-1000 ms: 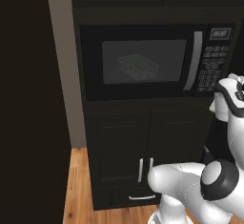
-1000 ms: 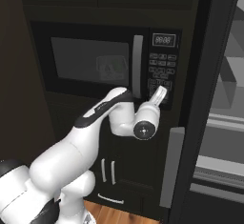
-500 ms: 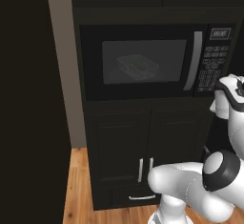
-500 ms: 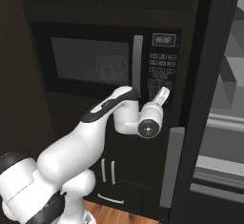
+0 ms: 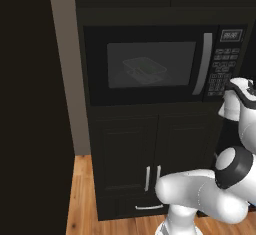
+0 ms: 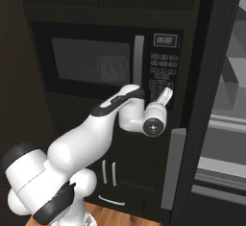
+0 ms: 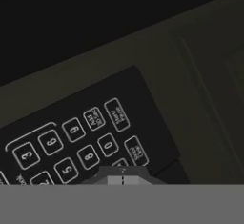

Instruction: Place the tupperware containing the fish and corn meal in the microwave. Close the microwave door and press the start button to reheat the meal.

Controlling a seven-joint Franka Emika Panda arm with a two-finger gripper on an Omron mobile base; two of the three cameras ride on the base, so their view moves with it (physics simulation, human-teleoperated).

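We see our claw (image 6: 168,95) pressed together, empty, its tip at the lower keypad (image 6: 162,76) of the microwave (image 5: 165,61). To the claw's left, the microwave door (image 5: 150,64) is shut, and the tupperware (image 5: 145,70) sits inside behind the dark window.

The tupperware (image 5: 145,70) sits inside the microwave (image 5: 160,64), behind the shut door (image 5: 147,65). The keypad (image 6: 161,76) lies right of the door, cabinets (image 5: 150,164) below.
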